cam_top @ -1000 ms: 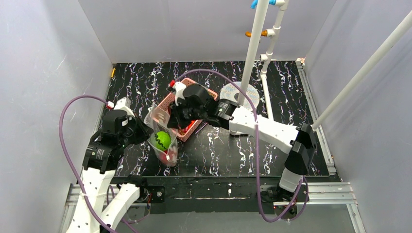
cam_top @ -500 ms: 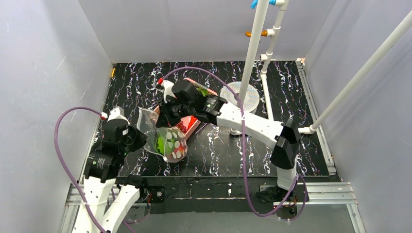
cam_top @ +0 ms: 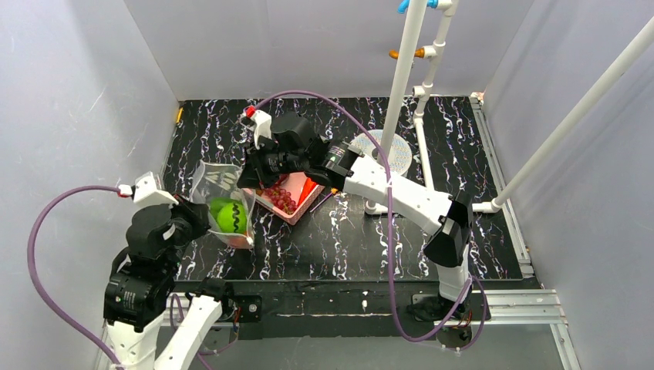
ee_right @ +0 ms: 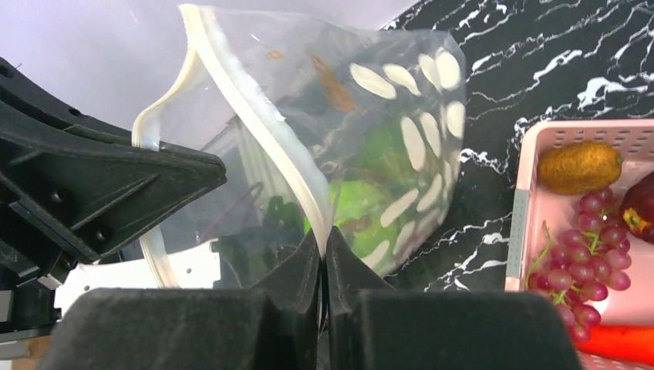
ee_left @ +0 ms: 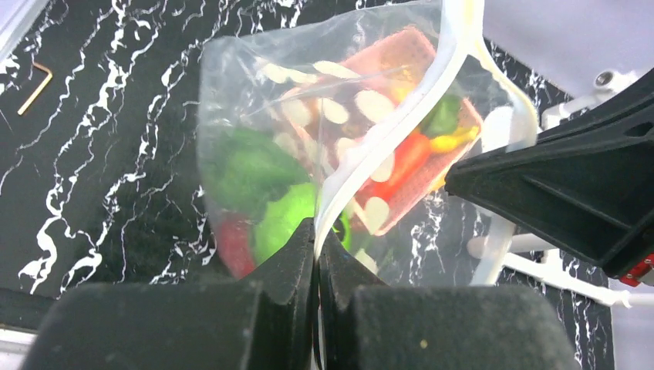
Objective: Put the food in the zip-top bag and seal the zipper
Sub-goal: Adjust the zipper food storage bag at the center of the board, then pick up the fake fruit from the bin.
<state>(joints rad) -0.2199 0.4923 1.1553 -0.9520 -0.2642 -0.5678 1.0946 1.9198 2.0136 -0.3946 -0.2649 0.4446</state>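
Left gripper (ee_left: pixel 317 231): clenched on the zipper (ee_left: pixel 364 150) of the bag (ee_left: pixel 254 116). Right gripper (ee_right: pixel 324 240): clenched on the same strip. The bag hangs between my two grippers, just left of the basket (ee_right: pixel 518 223). Green piece (ee_right: pixel 362 208) is inside the bag; grapes (ee_right: pixel 586 247) lie in the basket.

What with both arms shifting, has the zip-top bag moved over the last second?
Yes: the zip-top bag has shifted left, toward the grey left wall.

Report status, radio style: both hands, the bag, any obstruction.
Left hand shut on zip-top bag rim. Right hand shut on opposite rim. Mouth open, green food inside. Grapes in pink basket; nothing obstructing.
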